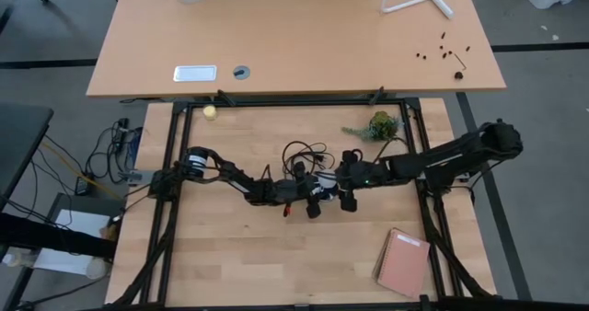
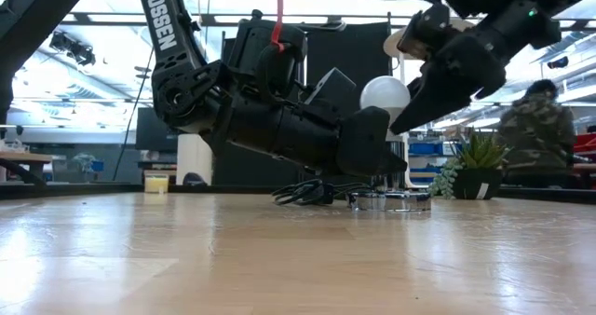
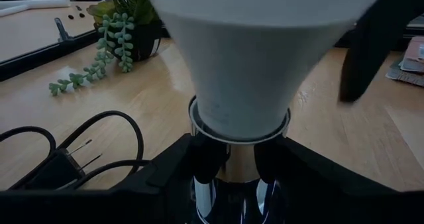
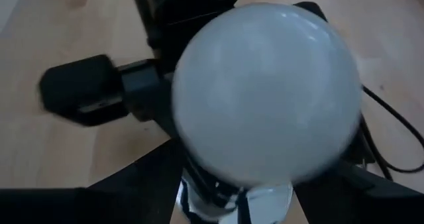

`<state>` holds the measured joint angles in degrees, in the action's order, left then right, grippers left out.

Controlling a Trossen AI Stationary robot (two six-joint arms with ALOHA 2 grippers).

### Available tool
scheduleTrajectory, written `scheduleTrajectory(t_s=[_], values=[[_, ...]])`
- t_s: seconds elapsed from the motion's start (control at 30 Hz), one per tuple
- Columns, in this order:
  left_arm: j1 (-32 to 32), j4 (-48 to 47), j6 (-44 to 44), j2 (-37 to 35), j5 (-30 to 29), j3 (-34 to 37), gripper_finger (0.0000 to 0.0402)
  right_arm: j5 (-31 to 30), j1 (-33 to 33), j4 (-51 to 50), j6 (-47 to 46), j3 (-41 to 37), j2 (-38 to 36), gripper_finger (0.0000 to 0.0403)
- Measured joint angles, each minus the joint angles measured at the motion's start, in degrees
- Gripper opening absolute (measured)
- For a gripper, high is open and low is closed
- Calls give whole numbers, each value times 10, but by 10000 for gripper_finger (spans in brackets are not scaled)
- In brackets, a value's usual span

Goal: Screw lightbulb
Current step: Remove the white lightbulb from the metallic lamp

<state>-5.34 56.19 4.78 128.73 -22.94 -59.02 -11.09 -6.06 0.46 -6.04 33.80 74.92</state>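
Observation:
The white lightbulb [image 2: 385, 93] stands upright with its base in the round silver socket [image 2: 389, 200], which rests on the table in the middle. The socket's black cord [image 1: 299, 153] coils behind it. My left gripper [image 1: 308, 199] lies low and level at the socket, shut on it. My right gripper [image 1: 348, 184] slants down from the right over the bulb. In the right wrist view the globe [image 4: 265, 91] fills the space between its two fingers. My left gripper pinches the socket's silver neck [image 3: 235, 168] just under the bulb's white cone, one finger [image 3: 192, 164] on each side. It comes in level from the table's left; the socket's base stays on the table. My right gripper closes on the bulb from above, slanting in from the right. One finger [image 2: 424, 101] lies along the side of the globe down toward its neck. The globe hides the fingertips in the wrist view. The bulb stands upright in the socket.
A small potted plant [image 1: 379, 125] stands just behind the socket to the right. A pink notebook [image 1: 403, 263] lies at the near right, and a small yellowish ball [image 1: 210, 112] at the far left. A person [image 2: 540, 138] sits in the room beyond the table.

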Motion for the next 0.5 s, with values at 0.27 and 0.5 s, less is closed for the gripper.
scheduleTrajectory(t_s=[0.27, 0.5], values=[[0, -6, 0, 0, -2, 0, 198, -28, 0, 54, -8, 0, 29, 266], [0, -9, -1, 0, -2, -1, 198, -33, 7, 48, -11, 0, 18, 266]])
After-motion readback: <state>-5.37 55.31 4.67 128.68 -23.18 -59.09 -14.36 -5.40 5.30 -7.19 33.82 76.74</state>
